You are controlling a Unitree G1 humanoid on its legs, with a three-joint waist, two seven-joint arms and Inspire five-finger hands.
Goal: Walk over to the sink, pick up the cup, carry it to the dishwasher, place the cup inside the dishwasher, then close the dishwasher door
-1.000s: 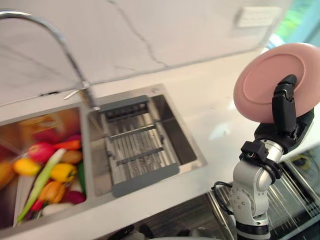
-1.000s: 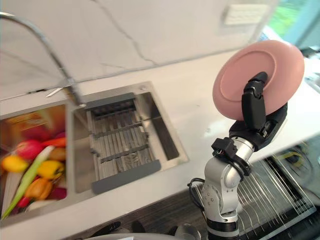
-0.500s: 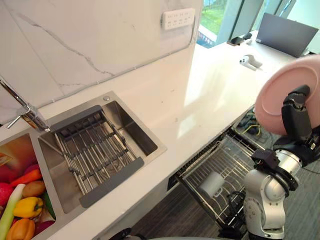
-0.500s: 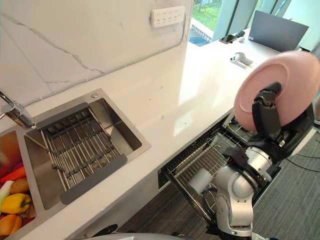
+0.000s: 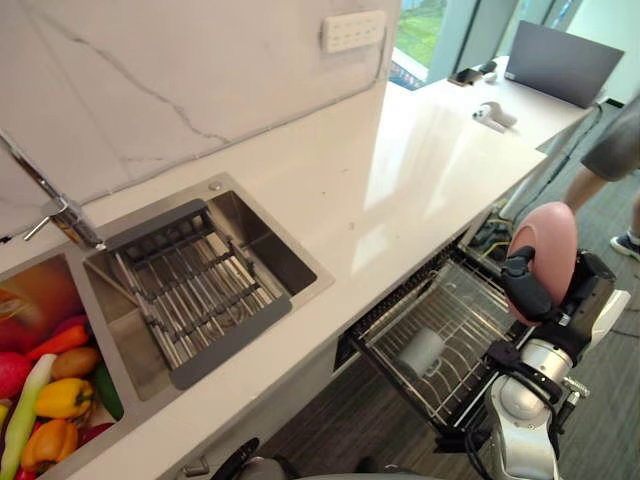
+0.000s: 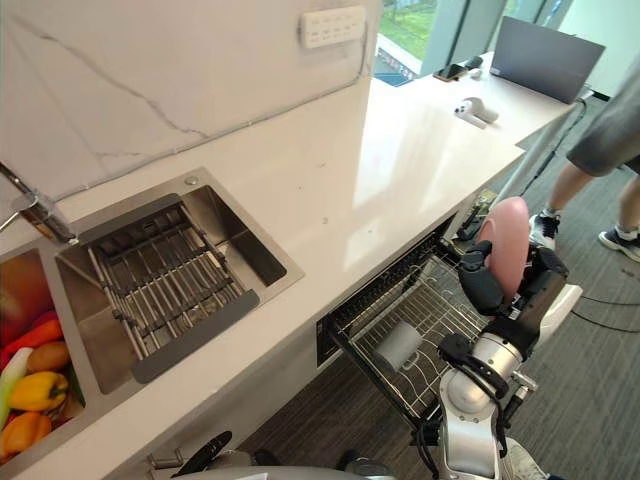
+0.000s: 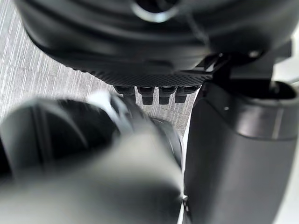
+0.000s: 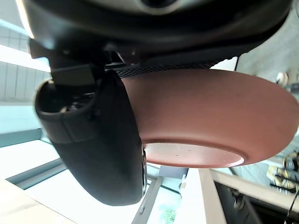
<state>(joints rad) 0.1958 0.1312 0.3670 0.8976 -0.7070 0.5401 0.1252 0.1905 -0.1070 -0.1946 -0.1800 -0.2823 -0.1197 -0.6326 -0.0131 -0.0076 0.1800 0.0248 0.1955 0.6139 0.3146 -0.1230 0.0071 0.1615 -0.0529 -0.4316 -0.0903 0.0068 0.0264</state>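
Plate (image 5: 547, 243) upright on edge in right robot hand (image 5: 527, 288)

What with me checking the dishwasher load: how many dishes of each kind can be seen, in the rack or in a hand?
pink plate: 1, held in the right hand
cup: 1, lying in the dishwasher rack
total: 2

A laptop (image 5: 560, 62) rests on the counter (image 5: 400, 170), vegetables (image 5: 50, 385) heaped at its other end
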